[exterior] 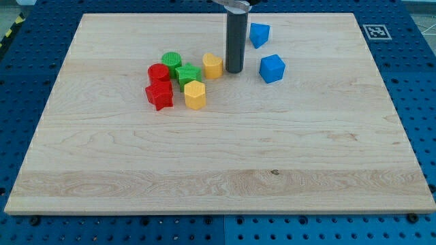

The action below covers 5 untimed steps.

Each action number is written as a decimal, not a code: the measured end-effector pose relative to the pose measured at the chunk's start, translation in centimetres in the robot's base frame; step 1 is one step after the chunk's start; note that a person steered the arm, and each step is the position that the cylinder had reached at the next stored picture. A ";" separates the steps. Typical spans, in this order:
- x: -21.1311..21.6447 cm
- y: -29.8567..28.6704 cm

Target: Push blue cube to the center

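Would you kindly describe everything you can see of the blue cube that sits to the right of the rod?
The blue cube is a small, solid-looking block in a matte, plastic-like blue, with faceted faces and bevelled edges. It rests flat on the wooden board, in the upper middle of the view, slightly turned rather than squared to the board's edges. Nothing touches it: my tip stands just to its left with a gap between them, and another blue block lies apart toward the view's top.

One camera looks down obliquely from the wooden board's near edge.
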State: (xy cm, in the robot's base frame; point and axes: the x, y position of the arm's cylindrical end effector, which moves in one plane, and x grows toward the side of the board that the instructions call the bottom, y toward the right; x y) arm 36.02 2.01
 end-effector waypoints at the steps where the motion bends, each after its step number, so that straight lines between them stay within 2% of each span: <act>1: 0.0 -1.6; 3: 0.0 -2.9; 5: -3.8 1.7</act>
State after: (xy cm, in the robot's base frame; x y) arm 32.22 3.70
